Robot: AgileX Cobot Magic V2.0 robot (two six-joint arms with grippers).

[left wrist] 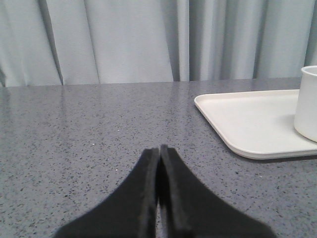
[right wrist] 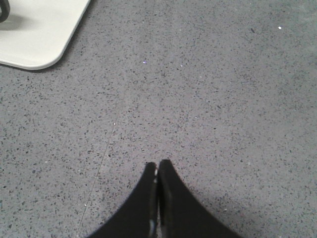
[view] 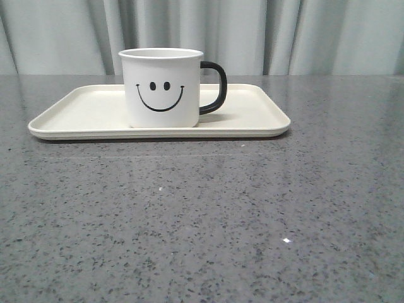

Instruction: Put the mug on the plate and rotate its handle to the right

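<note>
The white mug (view: 161,87) with a black smiley face stands upright on the cream plate (view: 252,113), its black handle (view: 214,87) pointing right in the front view. Neither gripper shows in the front view. My left gripper (left wrist: 159,148) is shut and empty over the bare table, with the plate (left wrist: 247,119) and the mug's side (left wrist: 308,101) ahead of it to one side. My right gripper (right wrist: 158,164) is also shut and empty above the table; a corner of the plate (right wrist: 39,34) and a bit of the handle (right wrist: 4,10) show at that view's edge.
The grey speckled table (view: 202,221) stretches in front of the plate. Pale curtains (view: 284,31) hang behind the table's far edge.
</note>
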